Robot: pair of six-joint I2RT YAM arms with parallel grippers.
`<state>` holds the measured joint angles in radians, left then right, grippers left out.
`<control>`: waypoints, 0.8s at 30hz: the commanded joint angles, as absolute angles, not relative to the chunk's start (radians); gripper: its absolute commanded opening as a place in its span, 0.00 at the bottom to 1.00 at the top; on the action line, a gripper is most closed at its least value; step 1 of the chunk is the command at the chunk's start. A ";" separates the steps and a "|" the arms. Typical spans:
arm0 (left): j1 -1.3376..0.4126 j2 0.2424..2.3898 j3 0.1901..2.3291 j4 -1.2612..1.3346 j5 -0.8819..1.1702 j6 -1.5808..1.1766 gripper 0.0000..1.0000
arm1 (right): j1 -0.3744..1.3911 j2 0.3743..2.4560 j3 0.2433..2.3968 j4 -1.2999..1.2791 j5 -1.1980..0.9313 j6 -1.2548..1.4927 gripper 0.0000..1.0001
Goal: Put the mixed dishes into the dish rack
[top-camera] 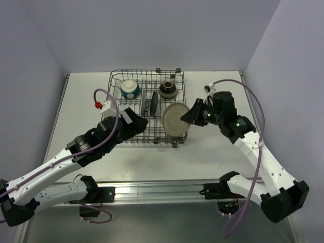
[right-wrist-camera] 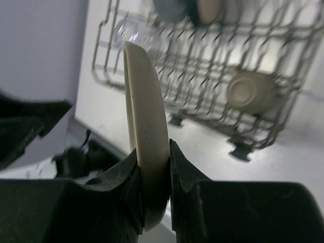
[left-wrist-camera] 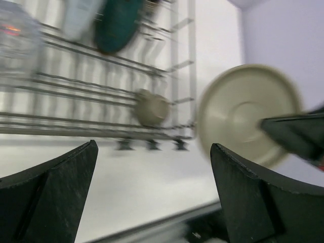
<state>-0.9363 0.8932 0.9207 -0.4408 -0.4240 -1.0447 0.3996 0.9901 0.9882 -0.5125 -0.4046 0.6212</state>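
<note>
The beige plate (top-camera: 175,119) is clamped on edge by its rim in the closed right fingers (right-wrist-camera: 195,177) at the near right corner of the dish rack (top-camera: 147,72). It is best held upright, lined up with a free gap between tines, and lowered slowly before release. The left fingers (left-wrist-camera: 55,187) are spread wide and empty beside the rack's near edge, and the rack is carried by a white counter (top-camera: 212,152) walled in pale lilac.

One wire rack (top-camera: 152,76) is standing. Two bowls are showing: a teal bowl (top-camera: 130,89) and a dark brown bowl (top-camera: 168,89). Three plates are showing: a teal plate (top-camera: 152,104), a pale-blue plate (left-wrist-camera: 81,15) and a beige plate (top-camera: 174,119). One glass (left-wrist-camera: 15,40) and one mug (left-wrist-camera: 151,108) are showing.
</note>
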 commanded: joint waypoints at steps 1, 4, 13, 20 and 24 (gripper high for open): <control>-0.934 0.977 1.014 -0.675 -0.661 -1.034 0.99 | 0.413 1.066 1.165 -0.515 -0.124 0.603 0.00; -0.934 1.017 1.035 -0.719 -0.704 -1.019 0.99 | 0.425 1.185 1.274 -0.571 0.033 0.606 0.00; -0.931 0.930 0.945 -0.577 -0.670 -0.934 0.99 | 0.500 1.598 1.665 -0.756 0.310 0.617 0.00; -0.925 0.911 0.931 -0.577 -0.673 -0.910 0.99 | 0.554 1.834 1.862 -0.841 0.410 0.597 0.00; -0.920 0.899 0.904 -0.542 -0.641 -0.902 0.99 | 0.578 1.925 1.954 -0.876 0.449 0.589 0.00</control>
